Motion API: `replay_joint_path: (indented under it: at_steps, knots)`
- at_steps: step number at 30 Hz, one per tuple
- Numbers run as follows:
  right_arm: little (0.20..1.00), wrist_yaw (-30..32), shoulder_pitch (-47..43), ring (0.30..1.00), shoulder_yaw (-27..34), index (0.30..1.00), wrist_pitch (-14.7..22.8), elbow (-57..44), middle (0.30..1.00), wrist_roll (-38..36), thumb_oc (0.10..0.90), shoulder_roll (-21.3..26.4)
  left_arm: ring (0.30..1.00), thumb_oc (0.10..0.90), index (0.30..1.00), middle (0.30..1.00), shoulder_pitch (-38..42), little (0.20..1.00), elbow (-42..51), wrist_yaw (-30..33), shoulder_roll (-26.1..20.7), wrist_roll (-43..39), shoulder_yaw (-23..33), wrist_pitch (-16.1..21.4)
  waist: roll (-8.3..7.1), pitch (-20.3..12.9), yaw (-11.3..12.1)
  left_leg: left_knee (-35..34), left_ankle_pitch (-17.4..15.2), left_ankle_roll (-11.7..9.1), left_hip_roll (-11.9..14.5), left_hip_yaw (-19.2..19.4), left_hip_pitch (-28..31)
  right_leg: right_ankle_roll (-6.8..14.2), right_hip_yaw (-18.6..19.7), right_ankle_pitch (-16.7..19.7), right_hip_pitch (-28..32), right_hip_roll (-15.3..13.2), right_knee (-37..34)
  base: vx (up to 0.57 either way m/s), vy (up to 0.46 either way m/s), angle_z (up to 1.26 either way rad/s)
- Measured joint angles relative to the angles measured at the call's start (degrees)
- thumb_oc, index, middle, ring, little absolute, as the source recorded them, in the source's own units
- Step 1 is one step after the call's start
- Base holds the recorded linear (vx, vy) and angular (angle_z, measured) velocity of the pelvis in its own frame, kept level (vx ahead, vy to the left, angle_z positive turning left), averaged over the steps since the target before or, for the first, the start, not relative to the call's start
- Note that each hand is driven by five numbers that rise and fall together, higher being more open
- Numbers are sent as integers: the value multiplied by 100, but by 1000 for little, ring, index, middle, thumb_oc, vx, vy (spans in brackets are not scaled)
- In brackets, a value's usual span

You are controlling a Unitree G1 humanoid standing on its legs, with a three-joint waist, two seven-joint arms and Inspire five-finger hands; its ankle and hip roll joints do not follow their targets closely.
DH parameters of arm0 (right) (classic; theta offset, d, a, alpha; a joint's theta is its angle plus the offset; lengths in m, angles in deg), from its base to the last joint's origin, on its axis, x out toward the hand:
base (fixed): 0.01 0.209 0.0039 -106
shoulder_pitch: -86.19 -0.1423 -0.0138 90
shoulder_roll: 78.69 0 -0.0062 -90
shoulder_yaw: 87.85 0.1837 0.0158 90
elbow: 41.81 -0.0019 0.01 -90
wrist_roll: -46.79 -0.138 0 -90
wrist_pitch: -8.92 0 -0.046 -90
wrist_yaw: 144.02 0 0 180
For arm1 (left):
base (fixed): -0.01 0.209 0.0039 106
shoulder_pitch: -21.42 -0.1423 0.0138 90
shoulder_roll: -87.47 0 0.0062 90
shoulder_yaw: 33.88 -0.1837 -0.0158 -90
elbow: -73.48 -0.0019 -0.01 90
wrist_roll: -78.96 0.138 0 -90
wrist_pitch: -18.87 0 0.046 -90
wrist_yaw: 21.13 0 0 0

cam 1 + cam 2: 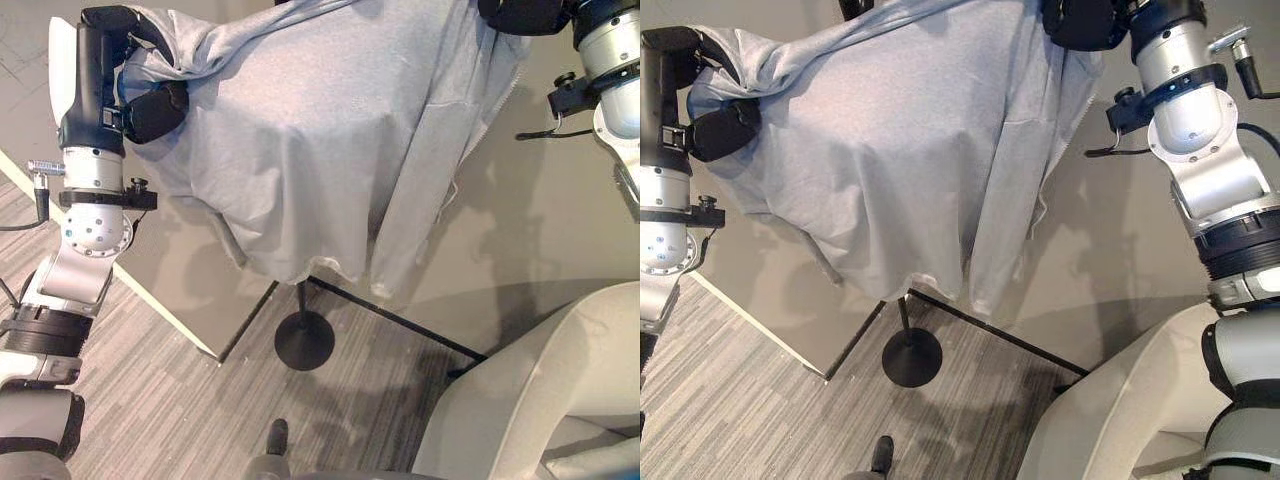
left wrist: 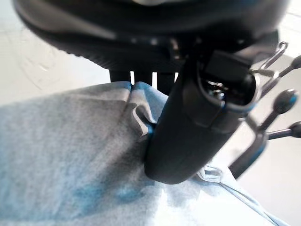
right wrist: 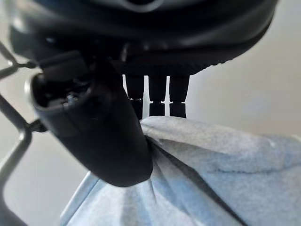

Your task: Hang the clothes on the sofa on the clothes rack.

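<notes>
Both arms up, and the grey garment [image 1: 320, 130] is stretched between the two hands, spread wide from left to right with its length hanging straight down. The left hand [image 1: 150, 105] grips one upper corner: in the left wrist view the thumb [image 2: 188, 136] presses bunched cloth against the fingers. The right hand [image 1: 1085, 22] holds the opposite top edge, and the right wrist view shows its thumb [image 3: 110, 141] clamped on a fold of the fabric the same way. A looser panel droops lower on the right side, its hem ragged and uneven. Under the cloth stands the rack [image 1: 304, 338], a thin black pole on a round black base, planted on striped grey carpet [image 1: 150, 400]. Behind it runs a plain beige wall [image 1: 540, 220] with a dark skirting line. The sofa [image 1: 540, 400], pale, sits at lower right, near the base. Open carpet lies to the left and front of the rack.
</notes>
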Motion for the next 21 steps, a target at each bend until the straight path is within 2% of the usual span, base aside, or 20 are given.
replay_joint_path:
  at_steps: [2, 5, 11, 15, 17, 20, 21]
  knots:
    - [300, 4, -198, 300, -164, 300, -58, 281, 300, -26, 400, -124, 300, 400, 300, 300, 374, 300, -280, 71, -79, 11, -266, -17, -29, 18, 4, 0, 9, -12, -4, -7, -74, 0, -1, 0, -69, 1, 0, 0, 0, 0]
    - [300, 16, -721, 300, -486, 300, -94, 871, 300, -224, 400, -334, 300, 400, 300, 300, 1320, 300, -947, 126, -158, 8, -995, -99, -61, 37, 19, 1, 62, -29, 3, -60, -282, 6, -45, 9, -243, 25, 1, -7, 9, 7]
    - [300, 45, -1045, 300, -714, 300, -89, 1299, 300, -226, 400, -514, 300, 400, 300, 300, 1955, 300, -1385, 162, -234, 25, -1591, -113, -284, 177, 1, 4, 68, -38, -2, -1, -365, 0, -16, 3, -345, 36, 2, 2, 8, -2]
    - [300, 110, -1017, 300, -667, 300, -175, 1286, 300, -226, 400, -685, 300, 400, 300, 300, 1900, 300, -1367, 173, -232, 213, -1573, -161, -362, 248, -3, 4, 68, -39, 5, 101, -394, 0, 69, 4, -419, 30, 2, 10, 28, -10]
    - [300, 258, -397, 300, 146, 300, -187, 855, 300, -225, 400, -998, 300, 400, 300, 300, 1262, 300, -968, 280, -149, 268, -1145, -186, -370, 270, -21, 3, 66, -40, -3, 162, -378, 1, 104, 3, -425, 12, 1, 18, 23, -7]
    - [300, 273, 418, 300, 690, 300, -306, 141, 300, -180, 400, -1191, 300, 400, 300, 300, 414, 300, -490, 288, -1, 467, -605, -219, -364, 289, -15, 2, 64, -40, -1, 234, -345, 2, 149, 2, -416, 8, 1, 19, 23, -7]
    - [300, 314, 1129, 300, 1192, 300, -301, -373, 300, -115, 400, -1394, 300, 400, 300, 300, -149, 300, -194, 321, 234, 517, -209, -223, -355, 296, -6, 3, 64, -39, -5, 264, -331, 2, 171, 2, -414, -2, 0, 11, 9, -5]
